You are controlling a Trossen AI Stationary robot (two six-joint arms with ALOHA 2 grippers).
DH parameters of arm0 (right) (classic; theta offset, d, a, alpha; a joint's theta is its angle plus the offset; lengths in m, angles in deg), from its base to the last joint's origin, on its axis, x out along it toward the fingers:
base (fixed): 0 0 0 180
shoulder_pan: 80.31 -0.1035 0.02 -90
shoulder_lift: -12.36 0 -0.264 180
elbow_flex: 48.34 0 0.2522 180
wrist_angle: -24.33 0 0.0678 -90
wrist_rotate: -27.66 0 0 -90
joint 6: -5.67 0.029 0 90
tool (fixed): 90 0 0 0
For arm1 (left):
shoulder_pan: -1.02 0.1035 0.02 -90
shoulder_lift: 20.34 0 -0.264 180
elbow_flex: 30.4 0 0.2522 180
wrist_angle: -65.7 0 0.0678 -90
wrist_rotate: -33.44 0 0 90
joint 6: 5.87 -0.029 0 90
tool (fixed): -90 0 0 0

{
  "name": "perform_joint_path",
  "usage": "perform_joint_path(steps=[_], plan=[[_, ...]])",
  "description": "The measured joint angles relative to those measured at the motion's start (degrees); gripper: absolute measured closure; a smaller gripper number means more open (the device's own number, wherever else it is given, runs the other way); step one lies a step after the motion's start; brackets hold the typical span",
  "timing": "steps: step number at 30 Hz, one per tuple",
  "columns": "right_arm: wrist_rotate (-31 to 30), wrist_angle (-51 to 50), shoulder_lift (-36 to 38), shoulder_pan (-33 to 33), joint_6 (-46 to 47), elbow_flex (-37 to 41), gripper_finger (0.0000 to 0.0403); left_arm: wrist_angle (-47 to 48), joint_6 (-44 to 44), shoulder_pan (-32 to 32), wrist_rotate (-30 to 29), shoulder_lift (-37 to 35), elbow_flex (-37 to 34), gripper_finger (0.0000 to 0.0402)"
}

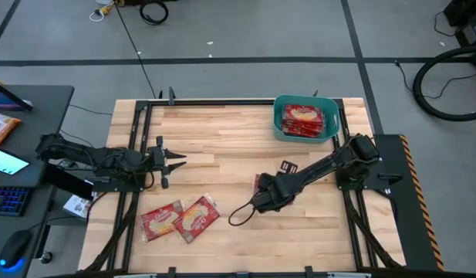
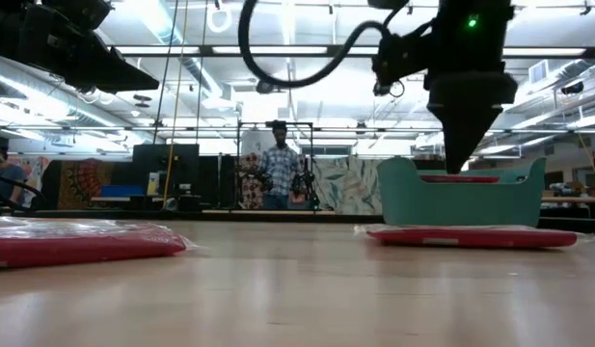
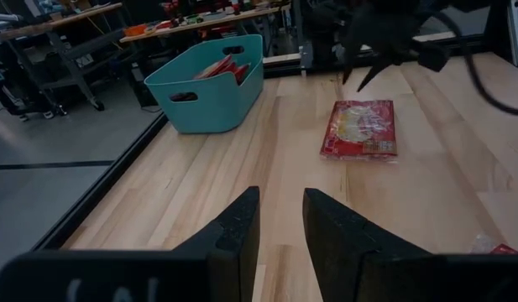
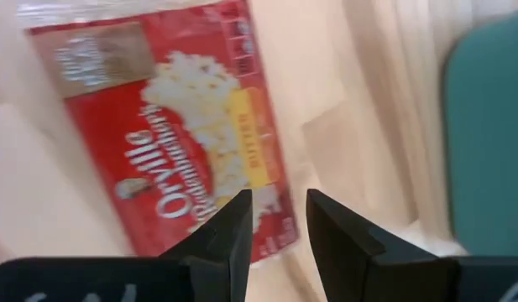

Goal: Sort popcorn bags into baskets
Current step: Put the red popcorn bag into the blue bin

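Observation:
One red popcorn bag (image 4: 191, 126) lies flat on the table right below my right gripper (image 4: 279, 197), print side up. That gripper (image 2: 461, 169) points down and hovers clear above the bag (image 2: 471, 235), fingers open by a narrow gap. The high view shows the arm covering most of this bag (image 1: 258, 183). Two more bags (image 1: 162, 220) (image 1: 197, 216) lie flat near the table's near left. The teal basket (image 1: 278, 116) stands at the far right and holds several red bags (image 1: 305, 117). My left gripper (image 1: 180, 160) waits level at the table's left, narrowly open.
A small black part of my right gripper sticks out on the side toward the basket. A cable loop (image 1: 238, 215) hangs from the right arm over the table. An orange packet (image 1: 2, 127) sits on the desk left of the table. A person (image 2: 278, 173) stands far behind.

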Motion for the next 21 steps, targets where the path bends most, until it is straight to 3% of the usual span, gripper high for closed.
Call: perform_joint_path(steps=[11, 17, 21], plan=[[-1.00, 2.00, -1.62, -5.19, 6.51, -4.24, 0.0284, -0.05, -0.01, 0.02, 0.00, -0.02, 0.00, 0.0304], [-3.35, 3.55, -6.45, -7.38, 2.72, -7.81, 0.0282, -0.13, 0.00, 0.00, 0.00, 0.00, 0.00, 0.0304], [-3.20, 6.03, -7.65, -7.86, 0.36, -7.96, 0.0258, -0.13, 0.26, 0.02, 0.00, -0.01, 0.00, 0.0304]])
